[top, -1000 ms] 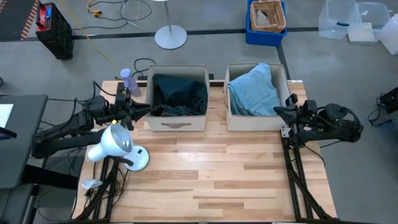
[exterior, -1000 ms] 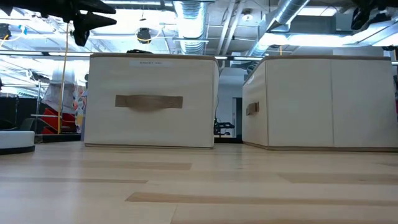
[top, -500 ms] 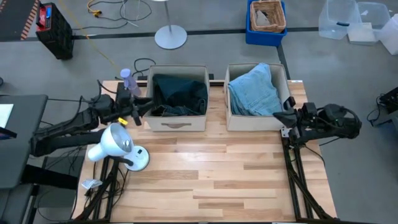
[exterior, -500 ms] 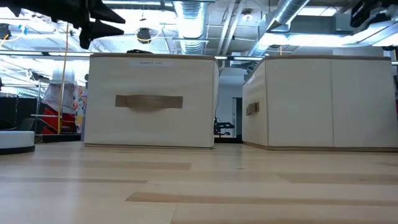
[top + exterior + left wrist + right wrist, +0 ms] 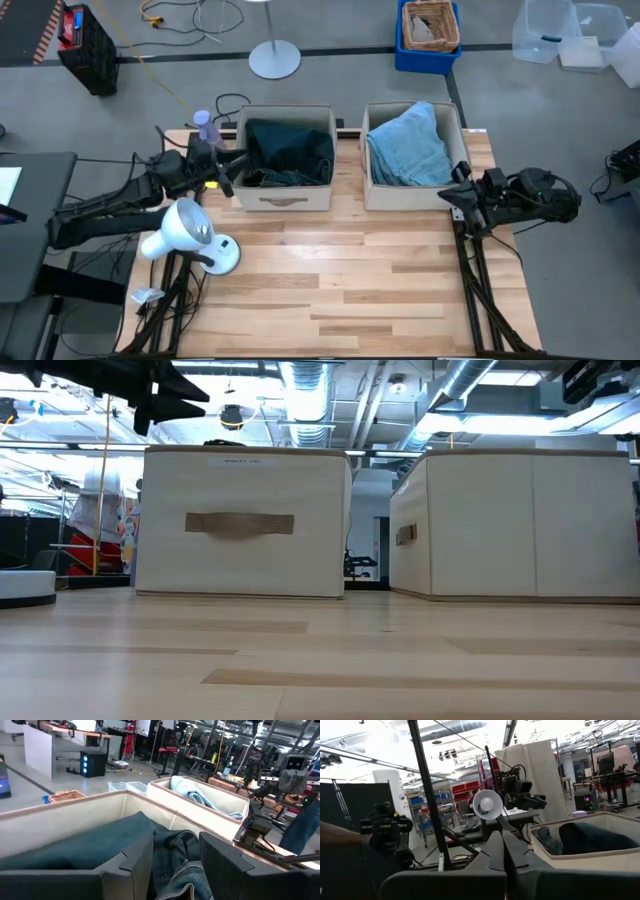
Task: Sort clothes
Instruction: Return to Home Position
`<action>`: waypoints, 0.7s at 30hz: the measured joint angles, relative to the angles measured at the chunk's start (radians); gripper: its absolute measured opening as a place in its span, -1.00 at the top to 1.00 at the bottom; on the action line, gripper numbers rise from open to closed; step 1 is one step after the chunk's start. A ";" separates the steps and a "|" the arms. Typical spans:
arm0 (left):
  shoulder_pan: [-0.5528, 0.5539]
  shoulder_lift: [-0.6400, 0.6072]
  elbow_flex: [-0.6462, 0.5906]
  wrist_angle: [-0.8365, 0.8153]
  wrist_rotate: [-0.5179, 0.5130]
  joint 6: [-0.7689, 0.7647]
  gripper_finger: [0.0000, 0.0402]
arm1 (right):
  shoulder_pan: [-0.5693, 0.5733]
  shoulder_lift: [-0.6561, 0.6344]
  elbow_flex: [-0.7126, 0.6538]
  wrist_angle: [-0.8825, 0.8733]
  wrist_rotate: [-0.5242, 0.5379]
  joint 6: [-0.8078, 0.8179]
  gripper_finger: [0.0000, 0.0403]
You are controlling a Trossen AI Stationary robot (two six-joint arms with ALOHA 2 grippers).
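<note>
Dark jeans (image 5: 288,150): green-black, crumpled, filling left box (image 5: 285,199), upper centre of frame. Light jeans (image 5: 408,148): pale blue, loosely heaped in right box (image 5: 400,195). Left tool (image 5: 236,172): fingers spread, empty, beside left box. Right tool (image 5: 448,193): pinched closed, empty, at right worktop (image 5: 340,280) edge.

We see dark green-black jeans (image 5: 288,150), crumpled, filling the left beige box (image 5: 285,199); light blue denim (image 5: 408,148), heaped loosely, rising above the right box (image 5: 400,196)
</note>
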 joint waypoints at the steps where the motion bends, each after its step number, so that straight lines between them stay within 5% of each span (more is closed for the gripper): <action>1: 0.000 0.000 0.000 0.000 -0.001 0.003 0.24 | 0.000 0.000 0.000 0.000 0.000 0.000 1.00; 13: 0.000 0.042 0.000 -0.007 -0.277 -0.083 0.24 | -0.001 0.000 0.000 -0.011 -0.001 0.005 1.00; 17: 0.000 0.047 0.000 -0.006 -0.272 -0.051 0.24 | -0.002 0.000 0.000 -0.016 0.000 0.011 1.00; 21: 0.000 0.045 0.000 -0.003 -0.158 -0.006 0.24 | -0.001 0.000 0.000 -0.016 0.001 0.010 1.00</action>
